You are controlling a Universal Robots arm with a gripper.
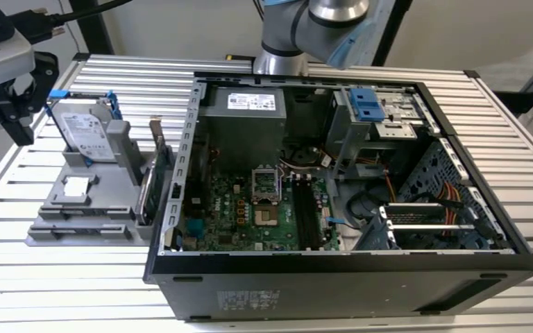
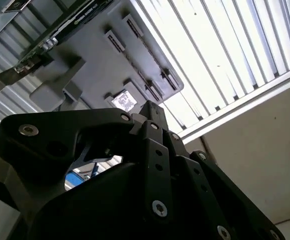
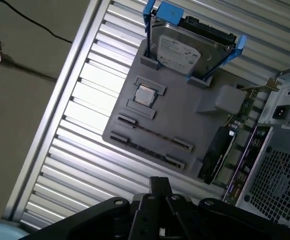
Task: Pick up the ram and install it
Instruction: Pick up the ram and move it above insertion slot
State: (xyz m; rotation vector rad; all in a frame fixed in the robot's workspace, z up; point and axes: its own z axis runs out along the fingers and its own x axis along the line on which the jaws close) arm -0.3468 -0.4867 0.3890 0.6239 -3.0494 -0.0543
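Right now your gripper hangs at the exterior view's left of the hard drive in its blue frame, over the edge of the slatted table. It is pinched together. The ram looks to be the thin dark strip standing on edge in the slots of the grey holder, near the green expansion card and outside the open computer case.

Silver arm, seemingly pale-blue caps; black screw-studded gripper.
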